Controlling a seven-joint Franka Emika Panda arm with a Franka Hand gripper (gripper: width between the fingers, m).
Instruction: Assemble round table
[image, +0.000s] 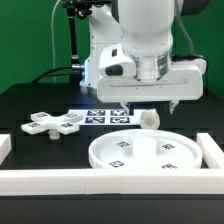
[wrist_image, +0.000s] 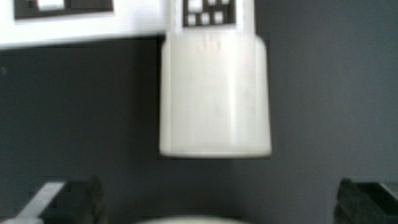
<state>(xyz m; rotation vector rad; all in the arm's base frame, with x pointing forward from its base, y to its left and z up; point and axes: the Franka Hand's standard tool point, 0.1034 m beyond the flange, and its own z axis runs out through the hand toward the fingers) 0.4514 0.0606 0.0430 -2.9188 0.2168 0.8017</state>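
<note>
The large round disc (image: 145, 152) lay flat at the front of the table, inside the white border rails (image: 40, 180). The cross-shaped base (image: 55, 123) sat well apart from it, toward the exterior view's left. The short cylinder leg (wrist_image: 215, 95) lay on its side between the disc's rim and the marker board (image: 108, 116), its far end reaching the board. The gripper (wrist_image: 214, 200) hung above it, jaws spread wide, holding nothing. The leg lay just ahead of the fingertips (wrist_image: 59, 198), not yet between them. Its long axis ran straight away from the gripper, crossways to the closing line, so a short advance and descent would probably let the fingers pinch across its width.
</note>
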